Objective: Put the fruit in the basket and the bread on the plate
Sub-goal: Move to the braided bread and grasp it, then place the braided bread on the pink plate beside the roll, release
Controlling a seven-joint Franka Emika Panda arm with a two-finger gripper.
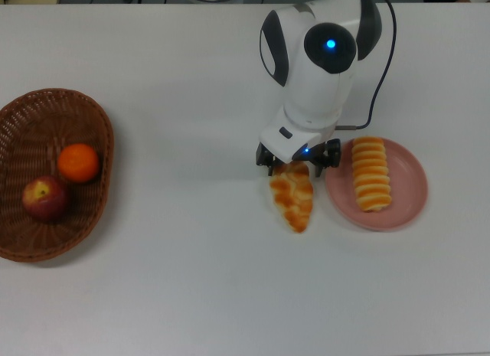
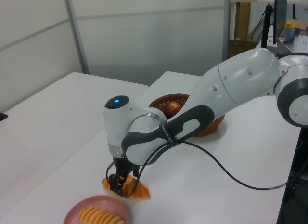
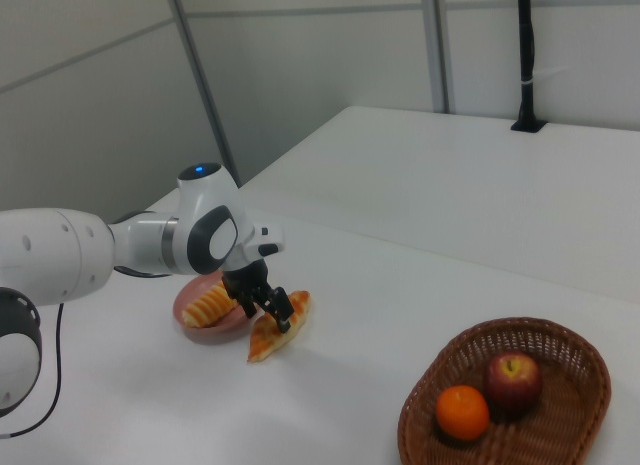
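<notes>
White table (image 1: 191, 279), knobbly golden braided loaf (image 1: 294, 203), pointed ends

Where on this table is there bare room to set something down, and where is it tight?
Free: the wide white stretch between the basket and the braided loaf, and the table along the top view's bottom edge. Crowded: around the gripper, over the loaf's end, right beside the pink plate holding the striped roll.
</notes>
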